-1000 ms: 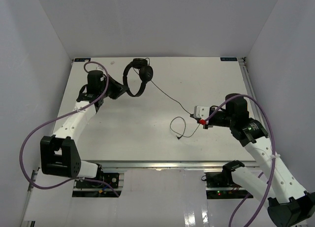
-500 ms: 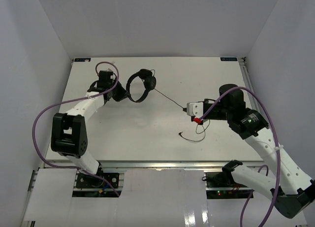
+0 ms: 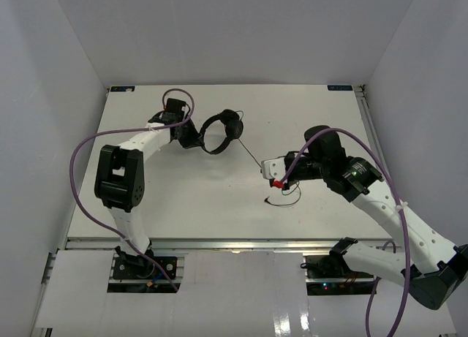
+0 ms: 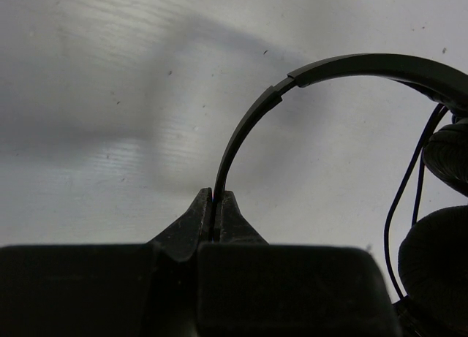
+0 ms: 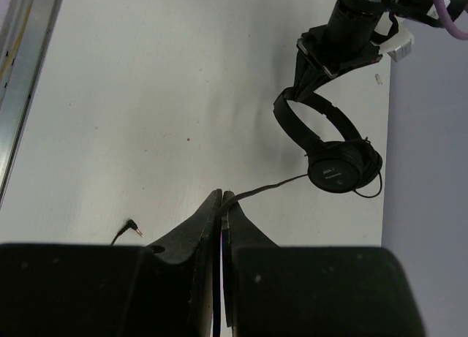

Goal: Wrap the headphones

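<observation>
a: what's changed since a second ago?
b: the headphones (image 3: 221, 131) have shifted right and nearer, towards the middle of the bench (image 3: 183, 198). the right jaws have moved left, and the slack loop of the cord (image 3: 252, 153) has shrunk.
a: grips?
b: left jaws closed tight on the headband, right jaws pinched on the cord.
a: how do they lie?
b: long axis roughly left-right, earcups to the right. lifted or resting, i can't tell.
</observation>
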{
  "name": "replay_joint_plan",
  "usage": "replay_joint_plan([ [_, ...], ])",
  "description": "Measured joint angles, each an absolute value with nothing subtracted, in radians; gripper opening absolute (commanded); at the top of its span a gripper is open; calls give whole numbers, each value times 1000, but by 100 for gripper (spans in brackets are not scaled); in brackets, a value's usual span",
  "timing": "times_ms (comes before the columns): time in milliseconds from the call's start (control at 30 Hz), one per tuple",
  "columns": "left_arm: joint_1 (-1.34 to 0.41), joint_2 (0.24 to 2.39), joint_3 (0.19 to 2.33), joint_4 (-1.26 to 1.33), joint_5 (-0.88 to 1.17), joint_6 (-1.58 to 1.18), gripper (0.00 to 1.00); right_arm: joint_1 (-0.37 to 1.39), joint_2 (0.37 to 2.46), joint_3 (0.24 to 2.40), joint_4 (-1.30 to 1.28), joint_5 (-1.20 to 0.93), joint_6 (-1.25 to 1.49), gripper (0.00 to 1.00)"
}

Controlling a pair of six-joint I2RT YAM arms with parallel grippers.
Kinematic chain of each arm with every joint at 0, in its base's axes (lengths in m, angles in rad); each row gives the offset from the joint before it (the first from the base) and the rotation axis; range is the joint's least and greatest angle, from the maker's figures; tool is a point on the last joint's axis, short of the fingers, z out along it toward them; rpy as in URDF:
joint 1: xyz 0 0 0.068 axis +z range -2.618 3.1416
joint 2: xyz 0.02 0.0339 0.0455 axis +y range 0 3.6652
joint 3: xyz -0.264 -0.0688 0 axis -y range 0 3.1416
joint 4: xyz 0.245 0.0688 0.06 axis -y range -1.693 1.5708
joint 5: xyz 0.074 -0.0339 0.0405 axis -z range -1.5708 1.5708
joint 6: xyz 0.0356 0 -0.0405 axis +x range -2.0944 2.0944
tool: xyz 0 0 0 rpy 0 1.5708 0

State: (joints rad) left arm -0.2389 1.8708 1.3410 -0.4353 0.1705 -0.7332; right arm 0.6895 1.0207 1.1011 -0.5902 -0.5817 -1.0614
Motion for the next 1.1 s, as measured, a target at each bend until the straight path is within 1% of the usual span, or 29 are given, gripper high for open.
replay_joint_plan([
  [167,-262,1945,1424,-462,172,-739,0,736,1038,1096,-590,-559,-1070,8],
  [367,-334,2012,1503,-494,140,-721,0,786,1075,1096,-576,-524,-1079,8],
  [567,-422,2050,1526,-532,72,-670,0,802,1134,1137,-540,-458,-1086,8],
  [800,-461,2014,1436,-539,36,-590,0,783,1141,1153,-473,-349,-1112,8],
  [1100,-489,1814,1277,-521,93,-394,0,678,1165,1157,-359,-243,-1105,8],
])
